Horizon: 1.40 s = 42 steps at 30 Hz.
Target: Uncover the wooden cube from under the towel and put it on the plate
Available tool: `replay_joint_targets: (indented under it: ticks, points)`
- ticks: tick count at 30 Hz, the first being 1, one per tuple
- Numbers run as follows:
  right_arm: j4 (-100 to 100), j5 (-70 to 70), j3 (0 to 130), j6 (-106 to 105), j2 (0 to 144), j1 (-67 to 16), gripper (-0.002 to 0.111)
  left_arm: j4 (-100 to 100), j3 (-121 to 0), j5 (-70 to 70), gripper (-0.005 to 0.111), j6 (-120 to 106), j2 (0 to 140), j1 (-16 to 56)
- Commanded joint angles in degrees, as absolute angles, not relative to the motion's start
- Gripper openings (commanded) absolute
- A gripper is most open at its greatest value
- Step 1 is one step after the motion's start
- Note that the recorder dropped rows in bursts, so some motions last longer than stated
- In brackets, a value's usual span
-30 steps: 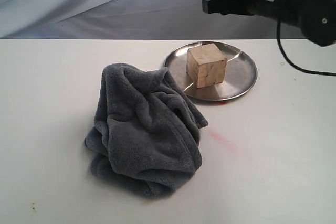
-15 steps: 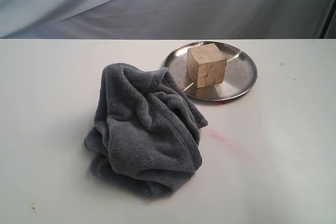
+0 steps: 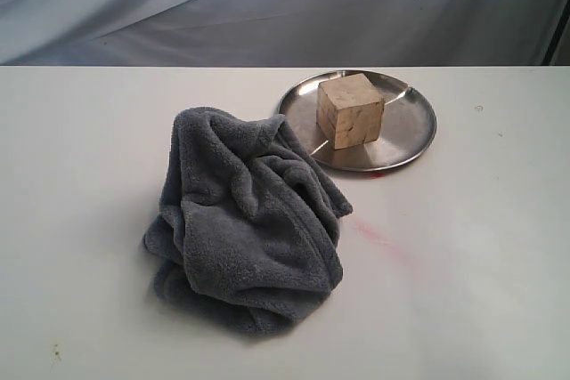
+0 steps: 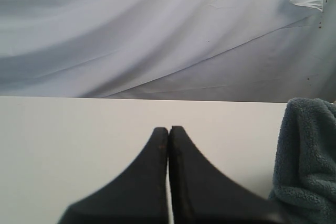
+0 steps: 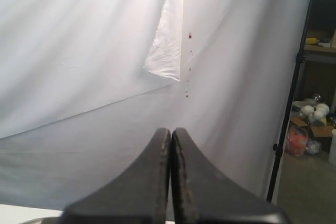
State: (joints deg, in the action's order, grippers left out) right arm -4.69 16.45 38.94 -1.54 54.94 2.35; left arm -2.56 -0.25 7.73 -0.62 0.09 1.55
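Exterior view: the wooden cube [image 3: 350, 110] sits upright on the plate [image 3: 411, 126], a little toward the plate's left half, one corner turned to the camera and all its faces bare. Nothing covers it. The towel [image 3: 245, 220] lies crumpled in a heap on the counter [image 3: 463, 255], nearer the camera and to the left of the plate; its upper fold reaches the plate's left rim and seems to lap over it, though it stops short of the cube. A faint pink smear [image 3: 374, 235] marks the counter between towel and plate.

Neither arm shows in this view. In the left wrist view the left pincer [image 4: 168, 129] has its jaws pressed together on nothing, held well above bare counter, with the towel's fleece just off to one side. In the right wrist view the right pincer [image 5: 171, 130] is likewise closed and empty, aimed at the white backdrop [image 5: 79, 51].

By the look of it the task is done, and what is left is parking the arms. Doing that well means leaving the towel alone: a snag on it could tug the plate's rim and tip the cube, so the left arm should move away from the fleece, not across it.
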Motion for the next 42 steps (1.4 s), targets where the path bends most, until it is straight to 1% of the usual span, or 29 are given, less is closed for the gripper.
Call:
replay_joint_targets:
  ticks: [1,9,15,26,30,42]
  points:
    - [-4.9,16.9,36.4,-2.1,50.8,2.8,0.0,-2.5,0.0,7.6,0.001,-0.6,0.0,1.6]
    - [-4.9,16.9,33.3,-2.1,44.4,2.8,0.0,-2.5,0.0,7.6,0.001,-0.5,0.0,1.6]
    - [-4.9,14.3,31.6,-2.1,38.1,2.8,0.0,-2.5,0.0,7.6,0.001,-0.6,0.0,1.6]
    - [-4.9,12.0,23.9,-2.1,26.1,2.8,0.0,-2.5,0.0,7.6,0.001,-0.6,0.0,1.6]
    - [-4.9,8.2,22.0,-2.1,20.5,2.8,0.0,-2.5,0.0,7.6,0.001,-0.4,0.0,1.6]
    - [-4.9,-2.8,21.8,-2.1,7.2,2.8,0.0,-2.5,0.0,7.6,0.001,-0.5,0.0,1.6]
